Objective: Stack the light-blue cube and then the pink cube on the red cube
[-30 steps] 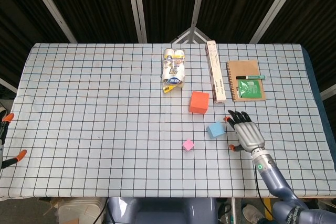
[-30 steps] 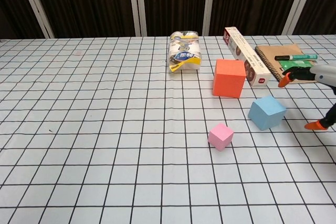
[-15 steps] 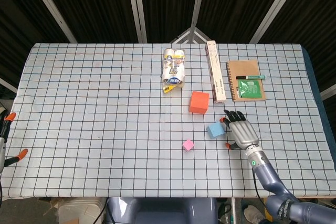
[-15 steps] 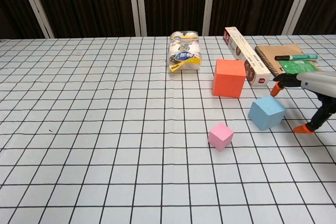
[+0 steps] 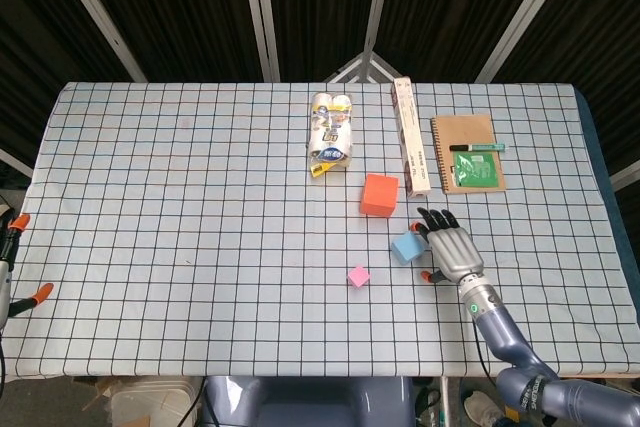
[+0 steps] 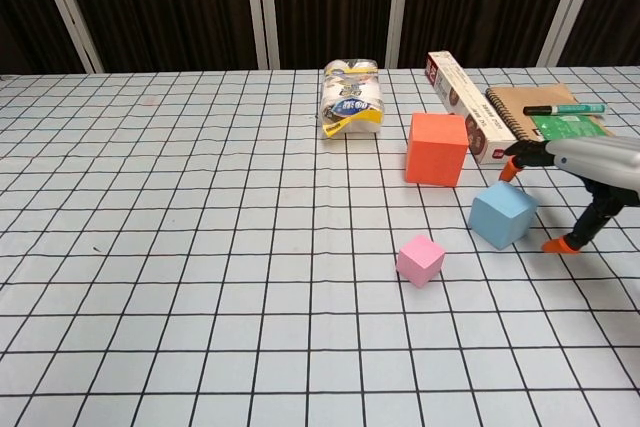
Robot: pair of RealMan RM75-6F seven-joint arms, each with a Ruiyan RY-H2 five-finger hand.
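The right hand (image 5: 452, 246) has been brought in against the light-blue cube (image 6: 502, 214), which sits nudged slightly (fingers spread, nothing gripped). The cube rests just below-right of the red cube (image 6: 436, 148); pickup is judged imminent.

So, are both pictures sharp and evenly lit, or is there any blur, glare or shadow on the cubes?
Head view: even light, no glare, sharp across the table; light-blue cube and right hand crisp. Chest view: cubes sharp, each with a soft shadow at its base; the red cube has a darker side face; the hand runs off the right edge, slightly soft.
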